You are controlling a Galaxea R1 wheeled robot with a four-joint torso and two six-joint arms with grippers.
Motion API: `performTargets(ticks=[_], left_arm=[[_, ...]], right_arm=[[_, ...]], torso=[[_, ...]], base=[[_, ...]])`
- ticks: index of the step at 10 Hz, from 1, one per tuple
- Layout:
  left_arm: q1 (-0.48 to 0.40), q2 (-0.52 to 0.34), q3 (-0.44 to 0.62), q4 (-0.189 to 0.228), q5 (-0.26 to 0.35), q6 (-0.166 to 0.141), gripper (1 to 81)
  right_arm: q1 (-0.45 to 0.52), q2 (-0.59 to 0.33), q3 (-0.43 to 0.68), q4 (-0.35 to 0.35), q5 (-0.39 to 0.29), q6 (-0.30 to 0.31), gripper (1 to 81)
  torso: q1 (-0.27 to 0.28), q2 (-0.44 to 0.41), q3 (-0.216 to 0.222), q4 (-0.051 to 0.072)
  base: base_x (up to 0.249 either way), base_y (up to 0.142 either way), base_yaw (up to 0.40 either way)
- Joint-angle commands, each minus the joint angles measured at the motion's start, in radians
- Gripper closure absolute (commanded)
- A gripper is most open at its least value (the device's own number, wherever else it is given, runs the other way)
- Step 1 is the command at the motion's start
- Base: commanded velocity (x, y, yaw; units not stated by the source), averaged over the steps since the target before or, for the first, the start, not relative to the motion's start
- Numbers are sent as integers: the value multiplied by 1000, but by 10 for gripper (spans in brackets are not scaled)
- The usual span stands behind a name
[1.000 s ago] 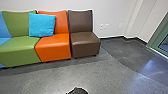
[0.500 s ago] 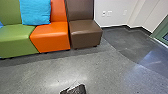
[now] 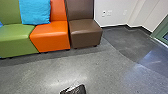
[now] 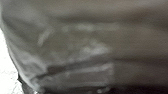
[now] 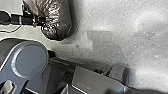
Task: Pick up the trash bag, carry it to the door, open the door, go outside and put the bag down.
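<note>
The shiny, dark plastic trash bag is up against the left pincer, short of the brown padded chair. Whether either pincer is wide or narrow, I cannot tell.

Blue-grey round housing with pale rim

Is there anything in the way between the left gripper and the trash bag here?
Nothing visible is. In the right wrist view, the left gripper is right up at the side of the trash bag, with no other thing between them.
</note>
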Motion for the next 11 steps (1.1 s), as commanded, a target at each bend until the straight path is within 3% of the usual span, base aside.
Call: performTargets(ticks=[1,2,6,7,11], left_arm=[[-73,-9,-2,-10,68,0,10],[-73,-11,0,-10,68,0,811],[-50,-15,0,-9,69,0,811],[-45,-18,2,-12,72,0,811],[-39,-58,65,-4,83,14,811]], right_arm=[[77,-48,28,28,-69,1,10],[75,-48,27,23,-69,1,10],[63,-48,21,16,-69,1,10],[63,-45,18,16,-69,1,10],[32,-26,-5,16,-65,-1,10]], torso=[[0,0,0,0],[0,0,0,0],[0,0,0,0],[-64,100,0,0],[-106,169,0,0]], base=[[0,0,0],[0,0,0],[0,0,0],[0,0,0],[0,0,0]])
